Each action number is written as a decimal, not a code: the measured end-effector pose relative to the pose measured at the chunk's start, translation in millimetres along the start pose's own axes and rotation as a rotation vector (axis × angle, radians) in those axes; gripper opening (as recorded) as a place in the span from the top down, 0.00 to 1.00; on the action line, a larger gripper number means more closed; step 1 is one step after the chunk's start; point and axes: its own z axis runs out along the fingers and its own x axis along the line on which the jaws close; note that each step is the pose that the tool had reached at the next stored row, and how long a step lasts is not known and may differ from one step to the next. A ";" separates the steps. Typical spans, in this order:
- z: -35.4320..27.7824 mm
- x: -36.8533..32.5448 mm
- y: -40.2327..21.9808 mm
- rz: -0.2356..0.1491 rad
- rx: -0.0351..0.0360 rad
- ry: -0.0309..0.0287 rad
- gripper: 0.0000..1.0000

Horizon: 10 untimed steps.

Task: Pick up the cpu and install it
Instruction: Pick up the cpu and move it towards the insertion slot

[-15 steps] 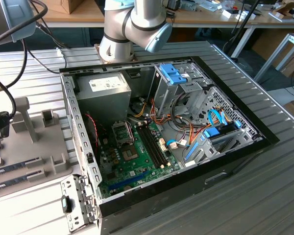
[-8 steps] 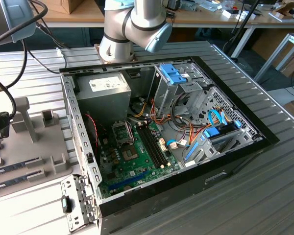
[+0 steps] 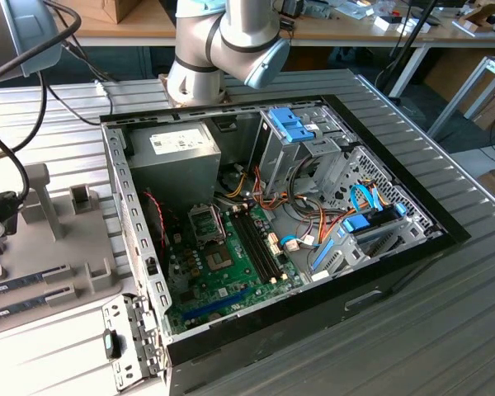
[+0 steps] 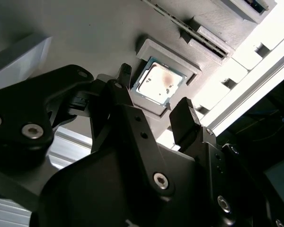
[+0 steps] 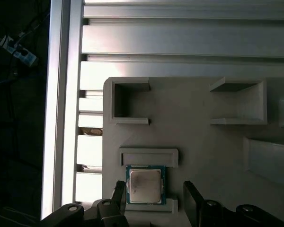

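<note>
Cpu (image 5: 144, 184) lies flat, metal top up, in a shallow seat of a grey holder (image 5: 203, 142), right between the spread fingers of the tool (image 5: 154, 189). In both wrist views one black finger (image 4: 124, 75) stands just beside one edge of the chip and the other beside the opposite edge; neither visibly touches it. Low raised walls border the seat on two sides. Two open-sided square pockets sit further along the holder, and memory sticks (image 4: 180, 21) stand in slots near the seat. The holder rests on a ribbed metal worktop (image 5: 180, 47). In the exterior view an open computer case (image 3: 355, 289) holds a green motherboard (image 3: 223, 272) with a silvery socket frame (image 3: 206, 223).
</note>
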 end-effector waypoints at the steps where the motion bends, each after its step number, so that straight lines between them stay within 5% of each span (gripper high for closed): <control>1: 0.9 0.0 0.0 -0.001 0.0001 0.0000 0.40; 10: 5.4 -0.2 -0.2 -0.005 0.0003 0.0001 0.40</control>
